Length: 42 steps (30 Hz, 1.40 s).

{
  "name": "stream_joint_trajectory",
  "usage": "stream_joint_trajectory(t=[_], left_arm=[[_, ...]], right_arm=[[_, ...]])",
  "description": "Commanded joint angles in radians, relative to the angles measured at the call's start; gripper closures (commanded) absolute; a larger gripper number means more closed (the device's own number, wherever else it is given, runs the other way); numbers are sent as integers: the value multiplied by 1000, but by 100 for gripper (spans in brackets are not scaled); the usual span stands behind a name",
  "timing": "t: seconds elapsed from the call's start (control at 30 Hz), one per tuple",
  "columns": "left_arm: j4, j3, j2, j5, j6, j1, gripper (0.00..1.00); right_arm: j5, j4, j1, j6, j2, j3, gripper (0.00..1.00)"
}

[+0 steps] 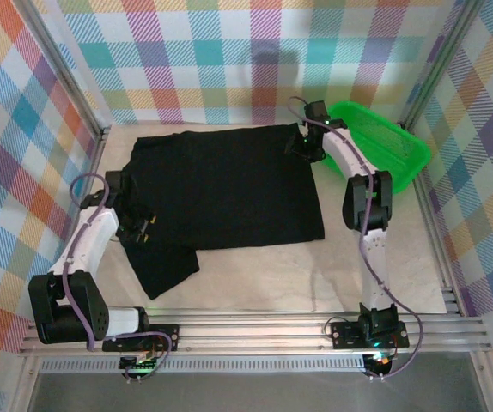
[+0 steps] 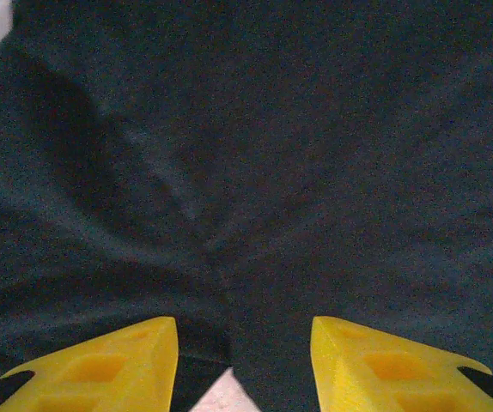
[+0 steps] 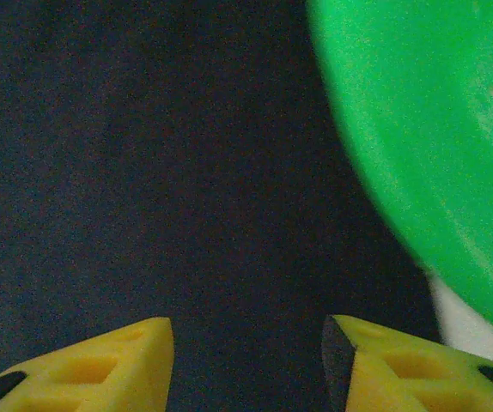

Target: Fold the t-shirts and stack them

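Plaid-patterned walls (image 1: pixel 229 51) in many colours enclose a pale counter (image 1: pixel 264 275). A plain black t-shirt (image 1: pixel 221 189) lies spread mostly flat across the counter, reaching from the left claw (image 1: pixel 139 230) at its left side to the right claw (image 1: pixel 302 144) at its far right corner. One flap of the cloth trails toward the near edge, just in front of and to the right of the left claw. A green plastic basket (image 1: pixel 384 142) sits just to the right of the right claw, beside the shirt's far right corner. From the left wrist view, the left claw is open, its two yellow fingers (image 2: pixel 118 369) spread well apart and held low over the black cloth. Soft creases run away from the fingertips, and a small patch of bare counter shows at the shirt's edge between the fingers. From the right wrist view, the right claw is also open, its yellow fingers (image 3: pixel 109 369) parted over smooth dark cloth. The basket's rounded green wall curves in ahead of and to the right of it, and a sliver of counter shows beside the right finger. Whether either claw touches the cloth cannot be told.
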Motion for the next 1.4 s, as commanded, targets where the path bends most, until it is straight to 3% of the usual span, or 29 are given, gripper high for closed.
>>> stream_joint_trajectory(t=[0.0, 0.23, 0.47, 0.7, 1.03, 1.23, 1.37], left_arm=[[-50, 28, 30, -10, 46, 19, 55], [24, -2, 96, 16, 101, 55, 55], [78, 106, 292, 14, 159, 70, 56], [124, 132, 415, 40, 173, 62, 56], [181, 159, 586, 113, 173, -89, 56], [199, 242, 657, 159, 168, -162, 55], [119, 303, 629, 75, 165, -176, 52]], right_arm=[[29, -110, -63, 25, 27, 110, 50], [-108, -87, -25, -23, -46, 93, 52], [-140, 148, 71, 82, -329, -395, 52], [-189, 208, 95, 98, -394, -694, 55], [-52, 63, -6, 86, -313, -717, 54], [-53, 38, -103, 71, -287, -697, 54], [-106, 49, -109, 17, -313, -652, 51]])
